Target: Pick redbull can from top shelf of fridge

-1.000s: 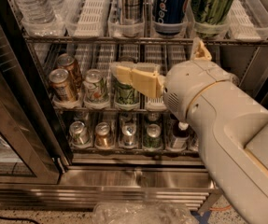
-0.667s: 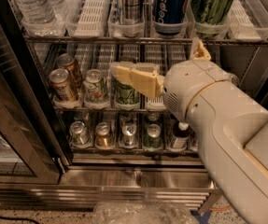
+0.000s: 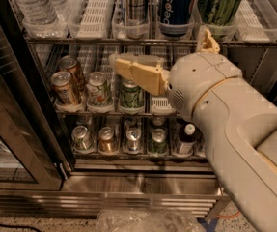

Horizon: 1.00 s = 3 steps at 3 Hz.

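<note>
The redbull can [image 3: 137, 4], slim and silver with dark checked blocks, stands upright in a clear lane bin on the top shelf [image 3: 128, 40] of the fridge [image 3: 143, 182]. Its top is cut off by the frame edge. My gripper [image 3: 124, 65] points left in front of the middle rack, below the top shelf and just under the can. It holds nothing that I can see. The big beige arm [image 3: 225, 110] fills the right side and hides part of the lower racks.
On the top shelf a dark blue Pepsi can [image 3: 176, 6] and a green can [image 3: 220, 4] stand right of the redbull can, and water bottles [image 3: 34, 6] stand at the left. Several cans fill the middle rack [image 3: 94, 88] and the lower rack [image 3: 128, 139]. The dark-framed glass door [image 3: 12, 129] stands open at left.
</note>
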Motion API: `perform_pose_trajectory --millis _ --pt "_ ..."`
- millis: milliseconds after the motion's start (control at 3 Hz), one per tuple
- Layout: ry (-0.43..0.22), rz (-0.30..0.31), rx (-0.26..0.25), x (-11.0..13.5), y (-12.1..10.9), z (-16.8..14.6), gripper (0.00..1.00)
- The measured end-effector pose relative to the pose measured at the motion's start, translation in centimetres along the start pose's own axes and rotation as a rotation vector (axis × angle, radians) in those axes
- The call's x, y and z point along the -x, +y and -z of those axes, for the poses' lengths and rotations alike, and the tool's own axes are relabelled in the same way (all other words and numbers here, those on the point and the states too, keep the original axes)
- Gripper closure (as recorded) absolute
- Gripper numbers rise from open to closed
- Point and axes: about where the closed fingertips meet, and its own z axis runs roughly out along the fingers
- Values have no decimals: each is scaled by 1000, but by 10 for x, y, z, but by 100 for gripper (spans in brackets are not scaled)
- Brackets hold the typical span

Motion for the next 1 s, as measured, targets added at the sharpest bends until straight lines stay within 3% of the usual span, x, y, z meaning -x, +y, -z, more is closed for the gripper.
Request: perform_pose_trajectory --millis 333,1000 --pt "0 0 0 0 0 0 0" --pt "0 0 0 0 0 0 42"
